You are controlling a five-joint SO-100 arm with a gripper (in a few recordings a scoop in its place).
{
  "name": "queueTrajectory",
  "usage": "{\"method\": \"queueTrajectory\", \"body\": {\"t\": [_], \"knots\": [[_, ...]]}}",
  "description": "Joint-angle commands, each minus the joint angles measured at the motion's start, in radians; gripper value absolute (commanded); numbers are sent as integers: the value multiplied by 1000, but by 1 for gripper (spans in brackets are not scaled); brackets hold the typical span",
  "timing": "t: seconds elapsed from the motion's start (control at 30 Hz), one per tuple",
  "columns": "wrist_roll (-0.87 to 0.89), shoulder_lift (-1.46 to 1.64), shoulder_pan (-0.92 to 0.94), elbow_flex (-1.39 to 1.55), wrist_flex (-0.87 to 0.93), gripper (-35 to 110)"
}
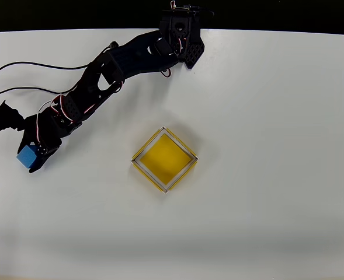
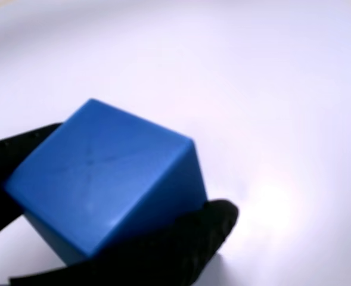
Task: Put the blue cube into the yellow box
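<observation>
Your pincer (image 1: 34, 156) clamps the blue cube (image 1: 27, 156) at 9 o'clock from the yellow box (image 1: 164, 159); judged rigid, light, slick-faced, so keep flat faces squeezed.

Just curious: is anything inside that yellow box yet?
No. The box shows only its bare yellow floor, fully in sight. The cube sits off to the left in the gripper.

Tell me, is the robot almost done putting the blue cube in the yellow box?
About halfway. Done: the gripper is closed on the blue cube, black fingers pressing its sides. Left: carrying it right in the overhead view to the yellow box, which sits empty, then dropping it in.
</observation>
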Motion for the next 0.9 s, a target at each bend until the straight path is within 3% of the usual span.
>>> {"method": "queueTrajectory", "body": {"t": [0.0, 0.47, 0.87], "knots": [[15, 371, -75, 38, 8, 18], [83, 942, -376, 410, 115, 18], [114, 1279, -635, 601, 489, 18]]}}
